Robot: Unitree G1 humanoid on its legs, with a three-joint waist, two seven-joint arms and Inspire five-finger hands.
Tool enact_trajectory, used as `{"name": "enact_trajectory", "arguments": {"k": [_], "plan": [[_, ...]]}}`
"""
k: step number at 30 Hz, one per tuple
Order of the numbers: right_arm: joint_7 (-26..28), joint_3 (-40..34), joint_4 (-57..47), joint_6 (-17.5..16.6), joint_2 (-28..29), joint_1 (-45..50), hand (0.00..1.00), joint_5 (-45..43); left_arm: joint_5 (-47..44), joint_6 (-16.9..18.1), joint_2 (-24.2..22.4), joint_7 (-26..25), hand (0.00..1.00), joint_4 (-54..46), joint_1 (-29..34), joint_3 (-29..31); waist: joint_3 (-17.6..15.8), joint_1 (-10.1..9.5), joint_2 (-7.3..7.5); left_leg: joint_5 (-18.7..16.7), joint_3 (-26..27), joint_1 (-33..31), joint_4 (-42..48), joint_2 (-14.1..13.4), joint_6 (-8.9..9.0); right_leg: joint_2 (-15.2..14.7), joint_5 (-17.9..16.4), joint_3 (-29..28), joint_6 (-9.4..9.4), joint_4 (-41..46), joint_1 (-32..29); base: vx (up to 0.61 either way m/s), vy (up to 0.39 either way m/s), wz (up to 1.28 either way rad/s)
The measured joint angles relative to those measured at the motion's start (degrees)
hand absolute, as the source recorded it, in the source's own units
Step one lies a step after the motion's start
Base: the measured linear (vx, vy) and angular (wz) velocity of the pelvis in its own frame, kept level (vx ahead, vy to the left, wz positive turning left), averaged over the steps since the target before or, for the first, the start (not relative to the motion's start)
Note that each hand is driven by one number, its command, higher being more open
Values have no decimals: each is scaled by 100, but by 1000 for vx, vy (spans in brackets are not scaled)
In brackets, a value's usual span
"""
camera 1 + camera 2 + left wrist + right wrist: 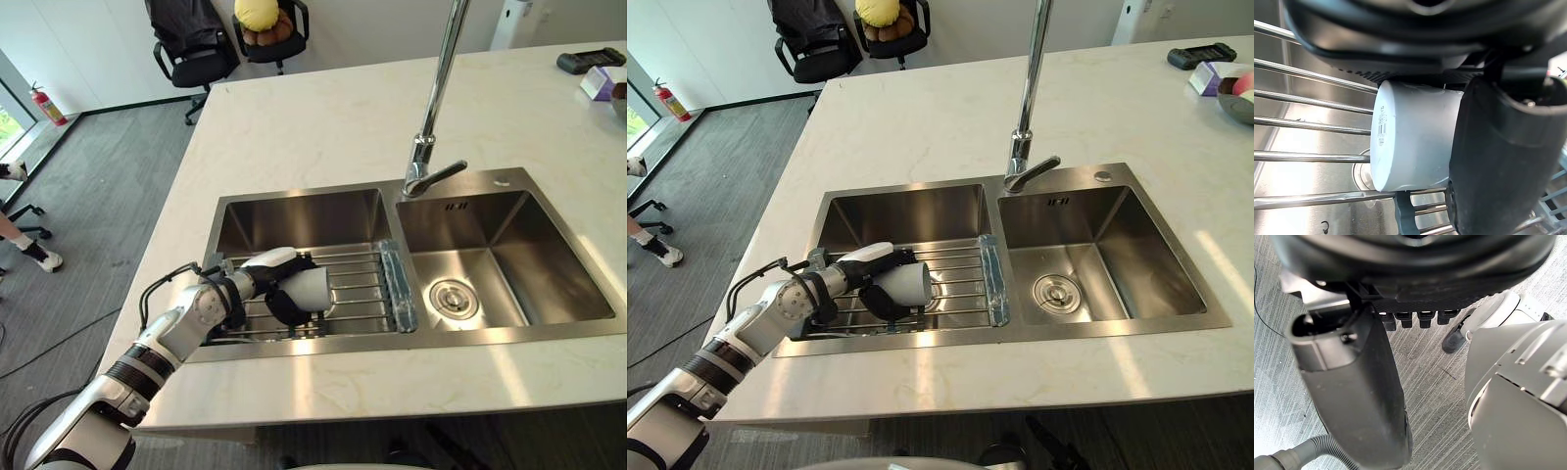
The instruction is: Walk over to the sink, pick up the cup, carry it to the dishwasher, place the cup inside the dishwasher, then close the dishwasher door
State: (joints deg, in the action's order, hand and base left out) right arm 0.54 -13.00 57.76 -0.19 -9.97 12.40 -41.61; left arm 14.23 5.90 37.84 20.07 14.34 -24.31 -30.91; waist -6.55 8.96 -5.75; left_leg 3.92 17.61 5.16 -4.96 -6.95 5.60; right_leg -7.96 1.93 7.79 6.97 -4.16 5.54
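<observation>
The left hand (274,284) gripped the cup (313,290), fingers wrapped round it where it lay sideways on the sink (294,217) rack (358,279), ready for lifting; the right hand (1352,382) hung idle.

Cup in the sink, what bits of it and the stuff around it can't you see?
Cup: its open end and inside, covered by the left hand curled round it, left wrist and eye views.
Label on the cup's base: print too small, left wrist view.
Faucet: top cut off by the upper edge, eye views.
</observation>
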Motion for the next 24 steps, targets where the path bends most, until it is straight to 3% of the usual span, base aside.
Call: {"name": "enact_trajectory", "arguments": {"k": [6,10,12,14,19,24], "plan": [[-12,121,-21,4,-42,-61,100,-1,-740,115,8,-644,0,40,227,-81,-30,24,-52,-5,-1,-2,0,0,2,0,-1,7,1,-11,3,0,0,0],[-53,112,-21,2,-10,-29,100,3,-1701,256,17,-927,0,-210,654,132,-60,18,-66,-11,-18,-12,1,4,0,-4,-3,37,3,-12,12,0,0,1],[-54,68,-22,-5,47,16,100,26,-2960,259,-217,-1012,0,-677,1155,793,-76,-3,-65,-9,-58,-15,2,6,-1,-5,-4,102,4,-11,41,-2,-2,10],[-60,-45,-58,-10,161,136,100,52,-3727,272,-735,-1086,0,-1305,1545,1724,-76,-155,-65,0,-131,-14,3,6,-6,-6,-17,195,5,3,86,-19,-13,16],[-49,-229,-149,-3,386,321,100,214,-4126,650,-1002,-888,0,-2312,1938,3357,-68,-481,-65,61,-450,-11,6,8,-15,-12,-150,504,-12,132,224,-50,-23,32],[-19,-306,-201,-1,418,344,100,378,-4291,826,-876,-944,0,-2021,2286,4337,-18,-720,-37,109,-741,-79,5,36,-26,-15,-180,802,-7,105,354,-43,-15,31]]}}
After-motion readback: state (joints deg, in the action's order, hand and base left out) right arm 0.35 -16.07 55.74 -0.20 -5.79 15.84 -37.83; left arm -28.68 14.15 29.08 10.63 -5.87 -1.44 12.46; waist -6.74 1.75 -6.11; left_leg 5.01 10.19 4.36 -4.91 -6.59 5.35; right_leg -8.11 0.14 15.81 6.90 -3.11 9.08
